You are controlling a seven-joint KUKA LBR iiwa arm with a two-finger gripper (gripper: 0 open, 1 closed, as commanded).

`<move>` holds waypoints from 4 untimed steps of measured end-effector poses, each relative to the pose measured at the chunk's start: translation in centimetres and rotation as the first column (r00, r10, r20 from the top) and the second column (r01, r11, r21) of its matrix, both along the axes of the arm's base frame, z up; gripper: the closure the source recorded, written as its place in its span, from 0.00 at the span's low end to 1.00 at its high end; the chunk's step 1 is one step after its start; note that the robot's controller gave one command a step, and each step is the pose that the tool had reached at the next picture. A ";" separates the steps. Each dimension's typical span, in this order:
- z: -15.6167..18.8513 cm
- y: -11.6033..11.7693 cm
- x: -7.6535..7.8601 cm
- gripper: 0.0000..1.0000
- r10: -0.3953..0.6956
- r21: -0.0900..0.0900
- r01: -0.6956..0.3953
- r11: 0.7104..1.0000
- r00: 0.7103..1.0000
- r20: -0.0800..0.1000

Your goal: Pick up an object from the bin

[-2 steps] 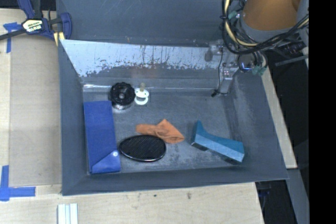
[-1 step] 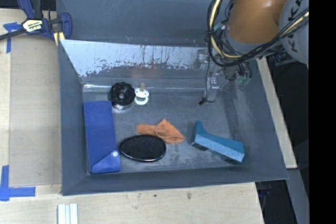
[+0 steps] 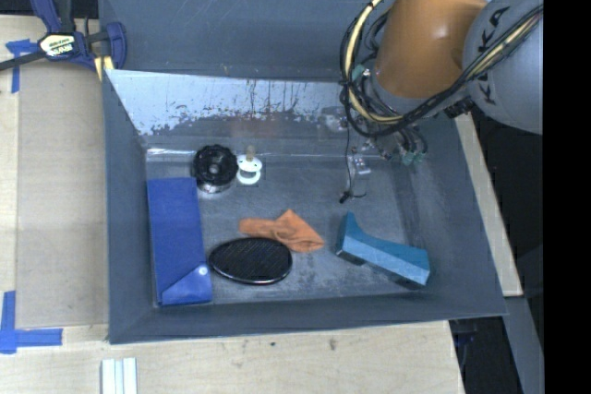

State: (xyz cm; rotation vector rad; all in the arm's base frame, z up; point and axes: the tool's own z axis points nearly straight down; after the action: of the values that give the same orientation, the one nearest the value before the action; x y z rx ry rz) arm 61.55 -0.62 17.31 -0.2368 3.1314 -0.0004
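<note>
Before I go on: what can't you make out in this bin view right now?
Camera view, the far right corner of the bin: hidden behind the arm's orange cover.
The small white thing beside the black round knob: too small to identify.
Whatever is under the orange cloth: covered by it.
The gripper: one view from above cannot show whether it touches the bin floor.

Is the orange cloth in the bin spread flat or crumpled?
Crumpled: the orange cloth lies bunched in uneven folds and creases, not laid out flat, between the black oval object and the blue block.
</note>
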 end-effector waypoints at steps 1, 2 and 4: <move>-7.0 0.6 -0.1 0.00 0.122 -0.001 -0.122 0.993 0.993 0.007; -10.4 2.5 -0.5 0.00 0.162 0.000 -0.162 0.987 0.987 -0.002; -3.0 3.2 -0.2 0.00 0.254 -0.003 -0.254 0.967 0.967 0.012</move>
State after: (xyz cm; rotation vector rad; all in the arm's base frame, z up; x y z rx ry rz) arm 61.30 2.55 14.30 -0.6336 3.0637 -0.0032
